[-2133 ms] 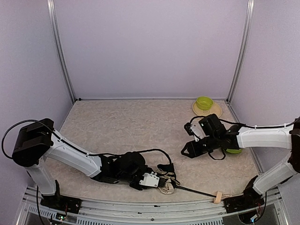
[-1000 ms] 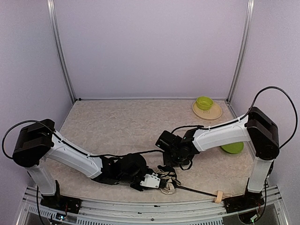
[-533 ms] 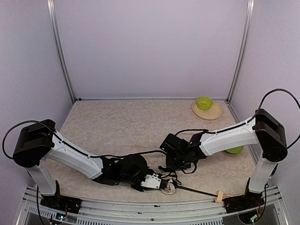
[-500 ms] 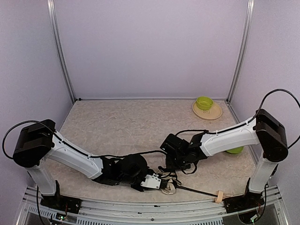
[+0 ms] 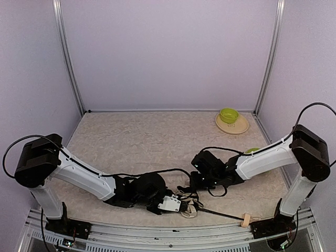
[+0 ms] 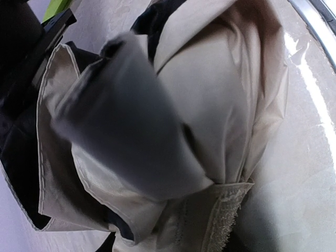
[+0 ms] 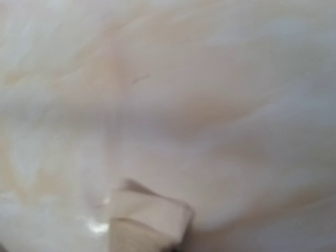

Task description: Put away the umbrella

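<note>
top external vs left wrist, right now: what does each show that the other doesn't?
Only top external: the left arm and right arm in full, plus the umbrella with its thin black shaft and beige handle by the near edge.
Only left wrist: close-up folds of cream fabric over black lining, and a fuzzy closure strap.
Both: the bundled umbrella and the mottled tabletop.

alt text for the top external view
Two robot arms meet over a crumpled cream umbrella at the near edge of the table: the left gripper at its bunched fabric, the right gripper low beyond it. Its thin black shaft runs right to a beige handle. A green bowl sits on a plate in the far right corner.
</note>
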You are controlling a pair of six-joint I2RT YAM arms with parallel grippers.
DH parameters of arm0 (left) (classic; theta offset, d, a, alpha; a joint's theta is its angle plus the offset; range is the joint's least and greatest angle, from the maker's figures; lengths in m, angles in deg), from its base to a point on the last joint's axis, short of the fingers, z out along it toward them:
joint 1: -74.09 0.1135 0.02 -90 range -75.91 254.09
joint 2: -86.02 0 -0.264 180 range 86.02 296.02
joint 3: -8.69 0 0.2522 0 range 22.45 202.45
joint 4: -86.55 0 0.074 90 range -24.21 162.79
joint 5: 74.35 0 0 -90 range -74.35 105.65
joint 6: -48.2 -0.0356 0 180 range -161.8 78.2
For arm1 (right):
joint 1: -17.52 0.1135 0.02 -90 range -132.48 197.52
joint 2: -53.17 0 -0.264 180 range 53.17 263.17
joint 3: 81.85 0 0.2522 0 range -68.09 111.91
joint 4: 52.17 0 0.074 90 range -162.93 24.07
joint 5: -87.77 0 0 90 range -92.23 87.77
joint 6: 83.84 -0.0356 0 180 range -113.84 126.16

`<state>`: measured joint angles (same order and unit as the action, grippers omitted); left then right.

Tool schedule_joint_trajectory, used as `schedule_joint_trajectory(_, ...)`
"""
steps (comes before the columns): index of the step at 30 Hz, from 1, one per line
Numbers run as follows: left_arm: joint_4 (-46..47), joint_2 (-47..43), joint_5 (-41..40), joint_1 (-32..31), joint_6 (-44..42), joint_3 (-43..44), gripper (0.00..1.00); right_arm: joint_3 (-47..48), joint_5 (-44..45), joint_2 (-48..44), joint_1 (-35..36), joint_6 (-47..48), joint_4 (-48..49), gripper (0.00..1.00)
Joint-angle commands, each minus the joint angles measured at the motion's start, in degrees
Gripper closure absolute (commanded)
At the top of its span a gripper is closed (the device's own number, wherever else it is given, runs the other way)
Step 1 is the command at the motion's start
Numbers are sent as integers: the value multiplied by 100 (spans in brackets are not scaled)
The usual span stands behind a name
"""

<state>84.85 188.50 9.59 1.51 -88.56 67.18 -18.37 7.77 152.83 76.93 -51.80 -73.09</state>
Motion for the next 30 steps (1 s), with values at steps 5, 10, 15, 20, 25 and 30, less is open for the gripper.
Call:
schedule_joint_trajectory(5,-1474,266,466,-222,47,-55,85,-1207,-1257,-528,-894,1914,3221,100)
schedule_joint_trajectory(10,-1522,173,350,-229,39,-52,85,-1370,-1799,-426,-1193,1913,3884,100)
schedule_joint_trajectory(15,-1505,138,522,-63,62,-41,86,-1257,-1948,-815,-1268,2524,3192,100)
schedule_joint_trajectory(20,-1859,203,934,166,206,286,86,-1017,-2473,-1351,-1258,2982,1780,78)
schedule_joint_trajectory(25,-1816,248,831,195,295,274,85,-1504,-2891,-2361,-1102,2057,1192,70)
schedule_joint_trajectory(30,-2023,645,598,265,819,647,89,-1604,-1757,-3325,-388,1058,-213,67)
